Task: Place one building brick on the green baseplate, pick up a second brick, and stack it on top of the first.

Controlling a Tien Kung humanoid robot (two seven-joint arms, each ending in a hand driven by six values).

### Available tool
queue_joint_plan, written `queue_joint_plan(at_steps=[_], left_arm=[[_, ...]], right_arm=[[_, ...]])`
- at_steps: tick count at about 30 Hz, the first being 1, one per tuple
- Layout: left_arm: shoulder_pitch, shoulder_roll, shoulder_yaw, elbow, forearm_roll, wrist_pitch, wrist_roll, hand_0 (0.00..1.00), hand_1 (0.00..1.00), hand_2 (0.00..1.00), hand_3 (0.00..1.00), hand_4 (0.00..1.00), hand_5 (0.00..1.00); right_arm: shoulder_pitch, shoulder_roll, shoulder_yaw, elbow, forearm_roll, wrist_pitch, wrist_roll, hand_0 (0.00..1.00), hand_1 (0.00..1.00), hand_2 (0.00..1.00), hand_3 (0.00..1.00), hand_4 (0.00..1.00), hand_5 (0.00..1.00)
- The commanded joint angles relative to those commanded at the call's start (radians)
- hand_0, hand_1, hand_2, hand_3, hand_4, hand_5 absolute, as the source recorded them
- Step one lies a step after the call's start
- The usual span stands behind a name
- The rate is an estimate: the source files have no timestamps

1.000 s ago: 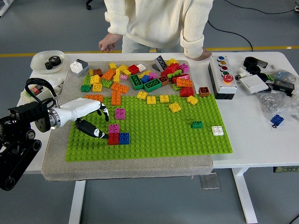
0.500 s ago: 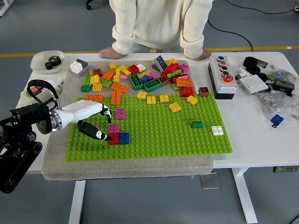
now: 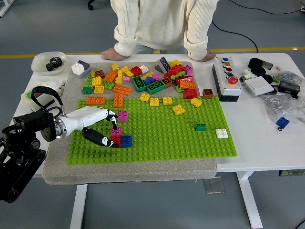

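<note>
We see the left robot hand (image 3: 102, 128) at the pink brick (image 3: 116, 131) on the red brick (image 3: 116, 140), near the green baseplate's (image 3: 167, 133) left edge.

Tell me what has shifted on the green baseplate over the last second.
The left hand has moved in along the green baseplate toward the cluster of red, blue and pink bricks; its dark thumb and fingertips now sit right at the red brick's left side. A firm grasp cannot be confirmed. The cluster and the loose brick pile stayed put.
</note>
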Motion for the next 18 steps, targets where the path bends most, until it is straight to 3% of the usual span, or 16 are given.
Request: queue_joint_plan(at_steps=[18], left_arm=[[-0.001, -0.013, 0.013, 0.025, 0.0, 0.029, -0.007, 0.931, 0.774, 0.903, 0.604, 0.998, 0.624]], right_arm=[[0.0, 0.001, -0.001, 0.0, 0.003, -0.001, 0.001, 0.741, 0.642, 0.715, 0.594, 0.831, 0.415]])
